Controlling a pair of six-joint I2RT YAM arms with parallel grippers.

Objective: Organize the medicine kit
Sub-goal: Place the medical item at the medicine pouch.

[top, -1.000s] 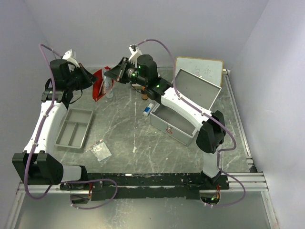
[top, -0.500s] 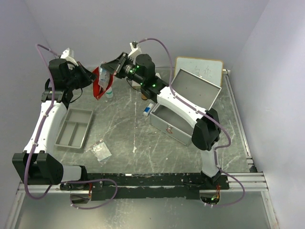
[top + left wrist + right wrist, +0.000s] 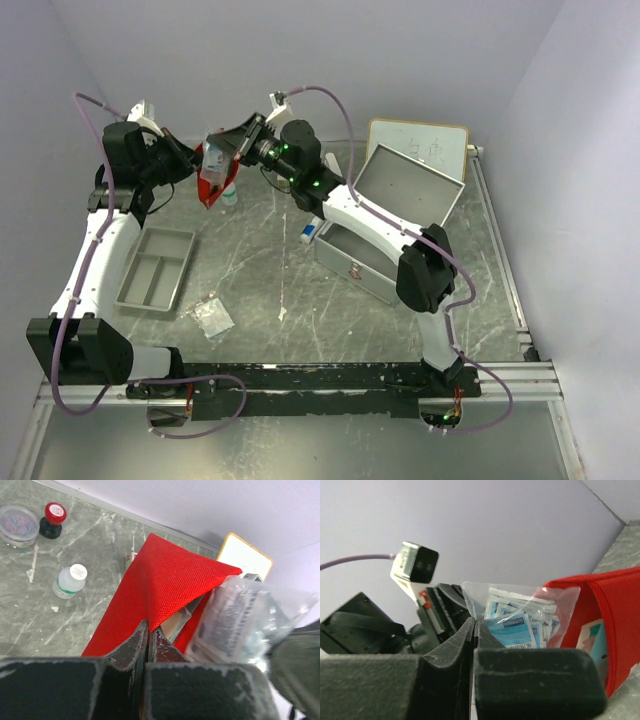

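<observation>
The medicine kit [image 3: 372, 262], a silver case, stands at the right with its lid [image 3: 410, 187] open. My left gripper [image 3: 149, 630] is shut on an edge of a flat red pouch [image 3: 165, 580], holding it up at the back left [image 3: 207, 184]. My right gripper [image 3: 474, 625] is shut on a clear plastic bag of blue sachets [image 3: 520, 615]. The bag [image 3: 214, 156] sits at the pouch's open mouth [image 3: 610, 615], right beside the left gripper [image 3: 190, 163]. Some flat packets show inside the pouch.
A grey divided tray [image 3: 155, 268] lies at the left, with a small clear bag [image 3: 212, 314] in front of it. A white bottle [image 3: 70, 581], a red-topped stamp [image 3: 52, 517] and a tub of clips [image 3: 17, 520] stand below the pouch. A whiteboard [image 3: 418, 145] leans behind the case.
My right arm has reached further left with the bag, bringing it from beside the pouch up to its mouth. The left arm keeps the pouch raised, shifted slightly.
</observation>
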